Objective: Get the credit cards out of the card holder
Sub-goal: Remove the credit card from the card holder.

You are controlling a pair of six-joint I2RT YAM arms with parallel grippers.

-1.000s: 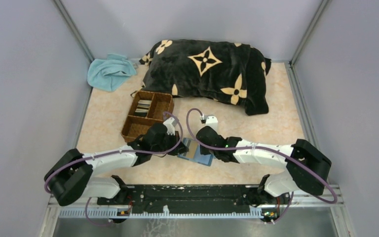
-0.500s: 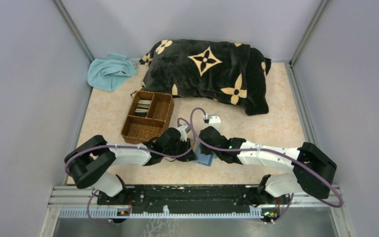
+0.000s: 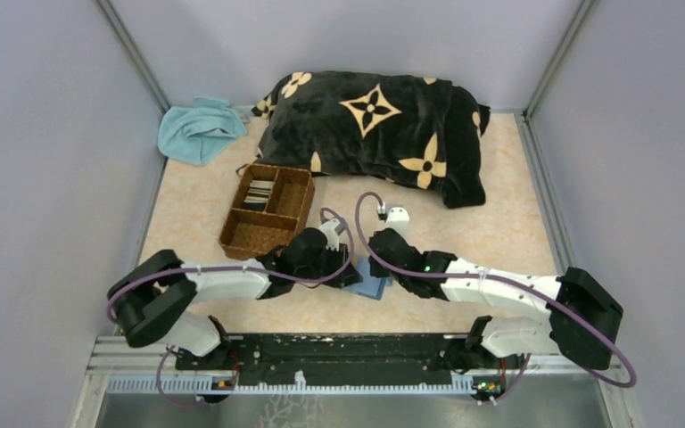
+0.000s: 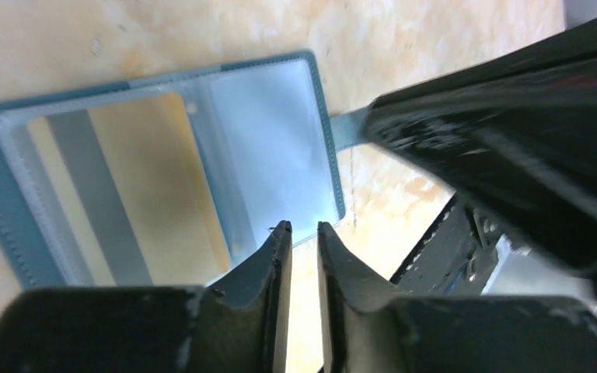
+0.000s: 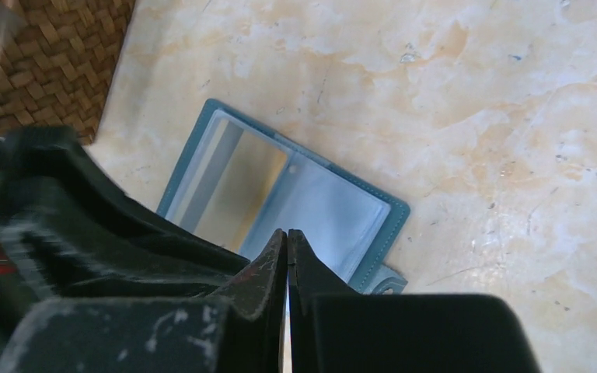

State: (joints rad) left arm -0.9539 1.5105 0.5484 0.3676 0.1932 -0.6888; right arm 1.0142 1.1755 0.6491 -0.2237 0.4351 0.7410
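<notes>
The teal-blue card holder (image 4: 280,132) lies open on the table, its clear sleeve up. One of the credit cards (image 4: 124,186), gold with a grey stripe, sits inside the sleeve. My left gripper (image 4: 303,227) hovers at the holder's near edge, jaws a narrow gap apart with nothing between them. My right gripper (image 5: 288,233) is shut, its tips over the pale empty half of the holder (image 5: 334,210), beside the card (image 5: 237,183). From above, both grippers, left (image 3: 350,275) and right (image 3: 382,266), crowd over the holder (image 3: 373,287) and hide most of it.
A brown woven tray (image 3: 248,234) stands left of the holder, with several cards (image 3: 259,192) in its far-left compartment. A black flowered pillow (image 3: 375,125) fills the back. A teal cloth (image 3: 198,129) lies at the back left. Walls close in both sides.
My left gripper has swung right from beside the tray to over the holder, and its jaws have parted slightly. My right arm has shifted a little to the right.
</notes>
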